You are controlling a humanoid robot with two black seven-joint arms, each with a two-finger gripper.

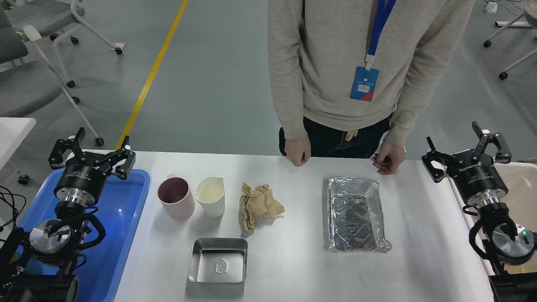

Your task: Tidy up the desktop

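The white desktop [293, 268] spans the middle of the head view. On it stand a pink mug [175, 197] and a white paper cup [210, 196] side by side. A crumpled brown paper [258, 204] lies just right of them. A square metal tin [218, 260] sits near the front edge, and a foil tray [355, 214] rests at the right. My left gripper [90, 152] hangs open over the far end of the blue tray, holding nothing. My right gripper [467, 150] is open and empty past the desktop's right edge.
A blue plastic tray [121, 235] lies at the left and a beige bin [522, 184] at the right. A person in a grey sweater [356, 63] stands at the far edge, both fists [298, 156] resting on the table. Office chairs [37, 63] stand behind.
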